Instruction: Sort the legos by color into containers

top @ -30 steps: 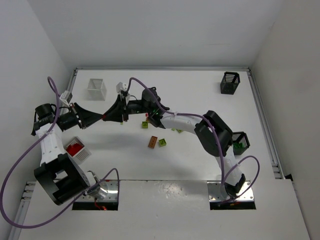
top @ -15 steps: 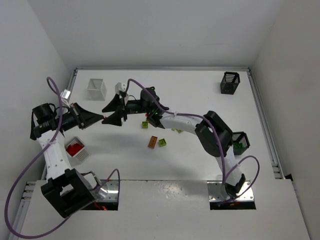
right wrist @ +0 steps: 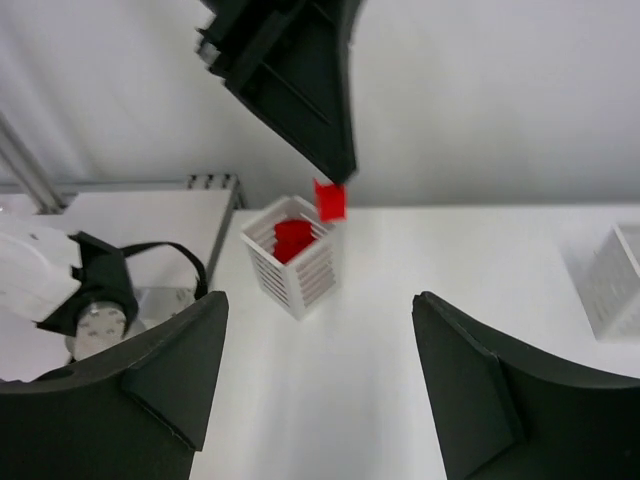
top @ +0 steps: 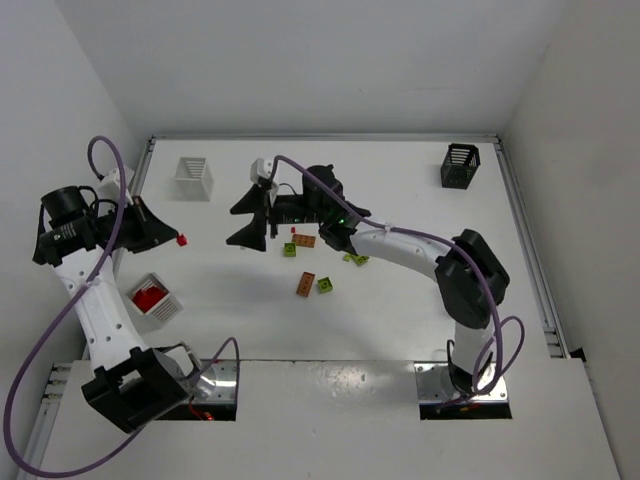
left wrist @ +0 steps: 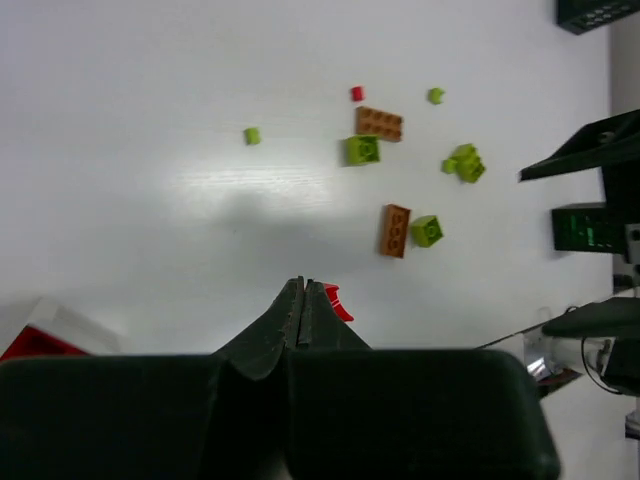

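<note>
Left gripper: the left gripper (left wrist: 303, 290) was clamped fully shut, its 2 fingers pressed together and pinching a red brick (left wrist: 335, 302) at the tips.
Right gripper: the right gripper (top: 232, 225) stood spread wide and released, with nothing between its 2 fingers and nothing touching them.
Held brick: it hung in the air over the left side of the table. It was between the white basket (top: 155, 298) that held red bricks and the right gripper, apart from both.
Change from 1 second earlier: then the 2 grippers met tip to tip over the table with the red brick between them, and the right one was nearly closed. Since then the right jaws had opened and the left arm had drawn back toward the left wall with the brick, so the 2 grippers stood apart.
Loose legos: the loose legos (top: 306, 284), 2 orange-brown, several green and 1 tiny red, lay scattered on the table near the right arm, in the same places as before.
Other baskets: a second white basket (top: 193, 177) sat toward the far left corner, and a black basket (top: 459, 165) toward the far right corner.
Surface: a glossy white table (top: 400, 190), with a metal rail (top: 528, 250) along its right edge.
Room: plain white walls (top: 300, 60) stood on 3 sides.
</note>
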You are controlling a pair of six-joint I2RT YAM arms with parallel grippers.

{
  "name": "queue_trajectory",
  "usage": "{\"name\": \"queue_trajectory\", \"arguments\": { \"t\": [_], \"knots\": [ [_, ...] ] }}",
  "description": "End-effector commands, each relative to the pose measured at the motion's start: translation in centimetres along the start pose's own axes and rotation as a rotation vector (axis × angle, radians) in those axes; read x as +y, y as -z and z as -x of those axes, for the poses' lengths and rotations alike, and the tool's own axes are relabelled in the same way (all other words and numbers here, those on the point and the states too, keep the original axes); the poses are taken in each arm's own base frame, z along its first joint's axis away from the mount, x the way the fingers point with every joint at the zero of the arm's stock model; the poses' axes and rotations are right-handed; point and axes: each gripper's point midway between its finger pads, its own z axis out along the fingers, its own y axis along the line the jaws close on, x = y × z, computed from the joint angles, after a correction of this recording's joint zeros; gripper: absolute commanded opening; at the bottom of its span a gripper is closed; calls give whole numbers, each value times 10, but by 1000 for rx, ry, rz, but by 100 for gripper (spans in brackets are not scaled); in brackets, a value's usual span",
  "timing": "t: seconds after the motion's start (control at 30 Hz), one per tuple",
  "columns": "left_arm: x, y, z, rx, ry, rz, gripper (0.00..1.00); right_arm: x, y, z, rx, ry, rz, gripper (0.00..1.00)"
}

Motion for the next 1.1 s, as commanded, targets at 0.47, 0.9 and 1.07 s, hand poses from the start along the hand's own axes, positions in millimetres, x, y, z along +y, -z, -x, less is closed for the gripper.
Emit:
{"name": "queue_trajectory", "arguments": {
  "t": [0.47, 0.9, 1.07],
  "knots": [
    [75, 56, 18, 164, -191, 546, 0, -55, 70, -34, 255, -24, -169, 73],
    [103, 59, -60, 424, -230, 582, 0, -75, 76, -56, 386, -116, -129, 71],
    [122, 50, -79, 472, -235, 596, 0, -86, 82, -61, 411, -125, -179, 71]
  ]
}}
